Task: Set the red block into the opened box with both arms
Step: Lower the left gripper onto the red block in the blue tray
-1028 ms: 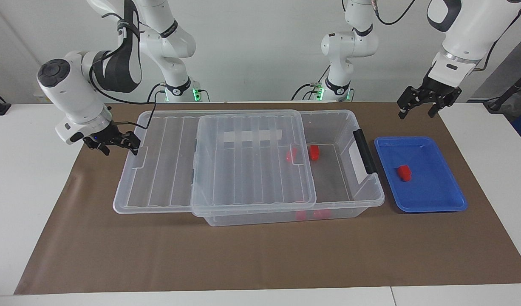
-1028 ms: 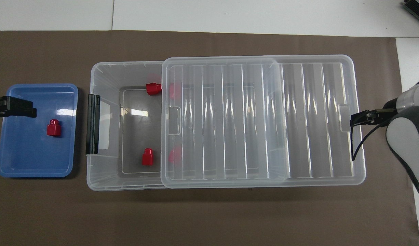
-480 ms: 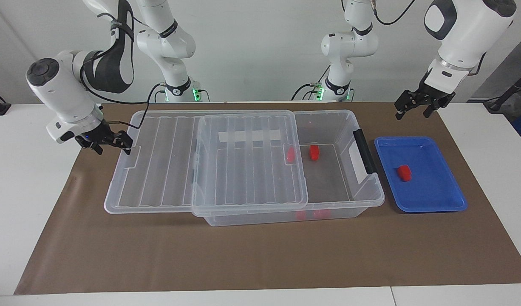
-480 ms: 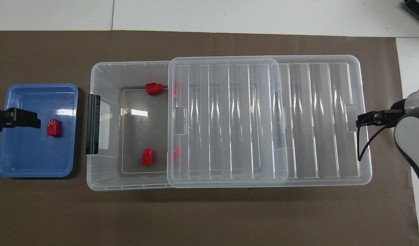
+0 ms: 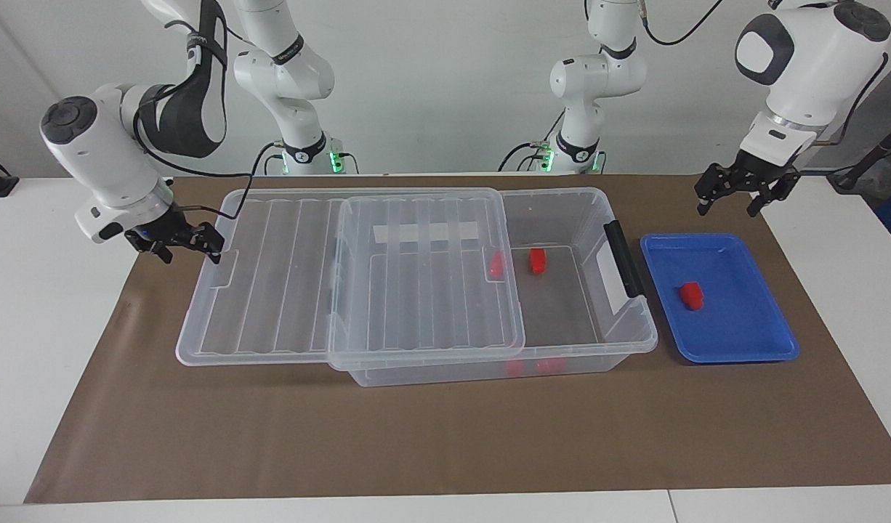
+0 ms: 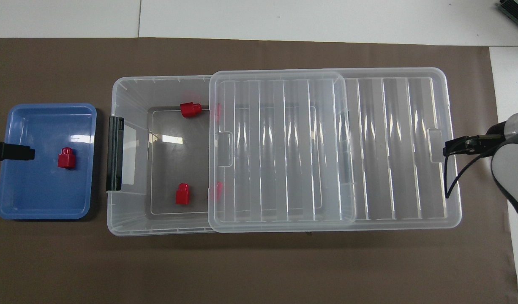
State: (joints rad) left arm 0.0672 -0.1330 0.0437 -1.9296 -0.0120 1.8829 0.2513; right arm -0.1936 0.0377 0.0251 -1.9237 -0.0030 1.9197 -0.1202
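Well, the block point(image 5: 692, 296) that is left to move sits in the blue tray point(image 5: 743, 349), at the middle right of the facing view. It is small, red, chunky plastic with a little knob on one end. I think it is light and hard, so it will not squash. Its sides look smooth, so it might slip. The best place to pinch it looks like the two flat sides of the fat part, not the knob.

Next to the tray is the box point(image 5: 634, 338), in the middle of the picture. It is big, clear plastic with thin walls, a black handle point(image 5: 626, 258) and a white label. Its lid point(image 5: 271, 276) is clear too, with long ridges, and it is slid toward the left of the facing view, so the end by the tray is open. More red blocks point(image 6: 183, 194) lie on the bottom inside, some half hidden under the lid.

At the upper right, the left tool point(image 5: 737, 196) hangs in the air above the top edge of the tray, fingers spread, holding nothing. At the middle left, the right tool point(image 5: 187, 245) is at the end of the lid, its fingers spread as well. I cannot tell if it touches the lid.

A brown mat point(image 5: 416, 436) covers the white tabletop point(image 5: 38, 327).
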